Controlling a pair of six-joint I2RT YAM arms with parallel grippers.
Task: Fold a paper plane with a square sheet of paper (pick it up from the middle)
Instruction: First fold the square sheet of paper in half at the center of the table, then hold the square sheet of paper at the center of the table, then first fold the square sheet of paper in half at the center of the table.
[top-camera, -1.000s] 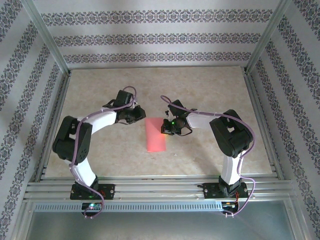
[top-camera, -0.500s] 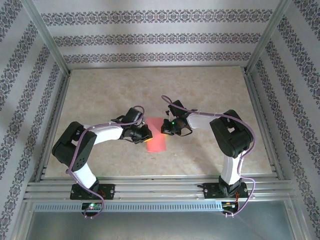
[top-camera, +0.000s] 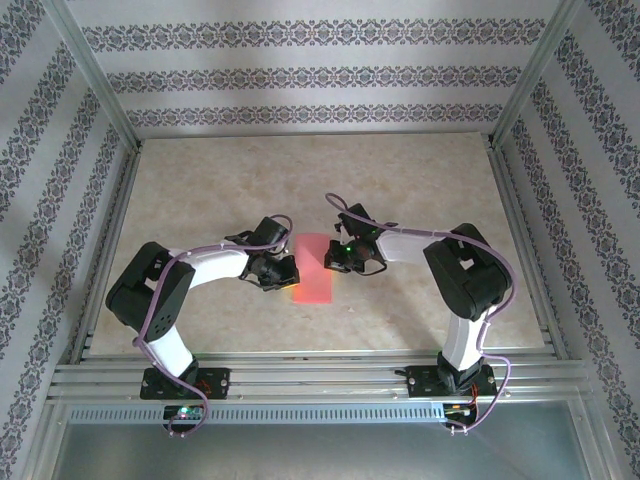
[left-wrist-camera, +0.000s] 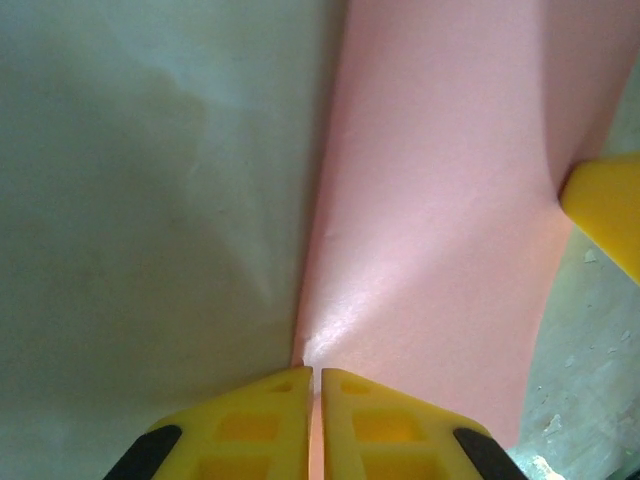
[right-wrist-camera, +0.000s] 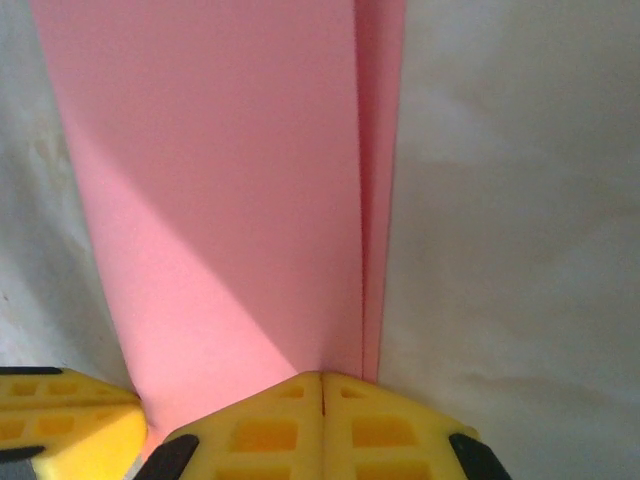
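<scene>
The square sheet of paper (top-camera: 312, 278) lies near the middle of the worktop (top-camera: 430, 180), between the two arms. From above it shows as a narrow salmon-pink strip rather than a square, with one layer doubled over another. The left claw (top-camera: 291, 272) reaches in low from the left and meets the strip's left edge. In its wrist view the yellow fingers (left-wrist-camera: 250, 425) stand almost together with just a thin slit, and the paper's edge runs straight into that slit and puckers there, so this claw is closed on the paper. The right claw (top-camera: 331, 258) meets the strip's right edge a little farther back. Its yellow fingers (right-wrist-camera: 400, 425) are pressed fully together with their tips at the layered edge, where a slim second band of pink shows beside the main face; whether any layer is caught between them I cannot tell. Each wrist view catches a corner of the other claw's yellow finger at its margin, cut off by the picture's edge. From above, the claw bodies cover both contact points, and the strip's folds are hard to make out. The worktop is a pale beige, mottled surface. Walls (top-camera: 300, 75) papered in pale stripes with dark floral bands close it on three sides, aluminium rails (top-camera: 320, 380) run along the near edge, and purple cables (top-camera: 150, 320) trail along both white arms.
</scene>
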